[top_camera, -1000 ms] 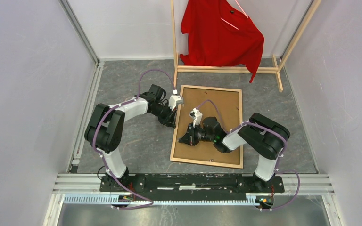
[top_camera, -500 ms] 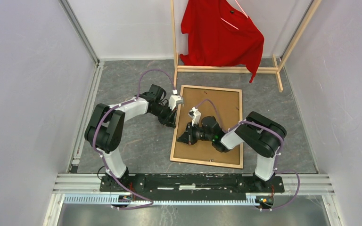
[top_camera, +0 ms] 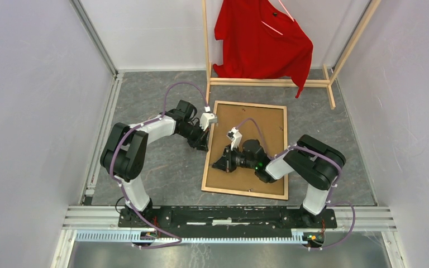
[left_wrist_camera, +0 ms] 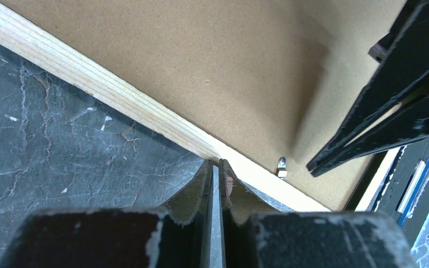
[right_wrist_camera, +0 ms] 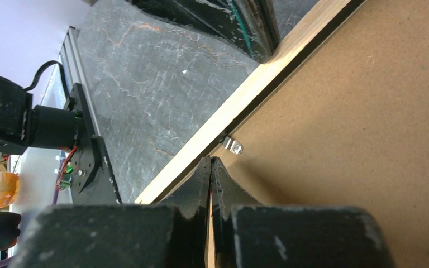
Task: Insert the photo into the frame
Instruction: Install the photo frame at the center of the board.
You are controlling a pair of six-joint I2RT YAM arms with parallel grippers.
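The frame (top_camera: pixel 244 193) lies flat on the grey table (top_camera: pixel 162 167), pale wood back facing up, and a brown backing board (top_camera: pixel 262 125) fills it rail to rail. The photo cannot be seen in any view, only that board's plain back. Both arms are working the frame's left rail, about halfway along it. The left gripper (top_camera: pixel 204 146) comes in from outside the frame, its fingers pressed together with just a sliver of light between them and nothing caught there, and its tip is right against the outer edge of the wood rail. The right gripper (top_camera: pixel 218 166) reaches across the board from the frame's right side, jaws closed tight and empty, with its tip low over the seam where the board meets the inside of that same left rail. In the right wrist view a small metal turn tab (right_wrist_camera: pixel 233 146) sits on the rail's inner edge, just beside the closed fingertips and angled out over the board. Whether the tip touches it, I cannot tell. The two grippers face each other across the rail, close together but apart. Beyond the frame's far rail stands a wooden clothes rack (top_camera: pixel 268 82) with a red shirt (top_camera: pixel 257 44) hanging from it, well clear of both arms.
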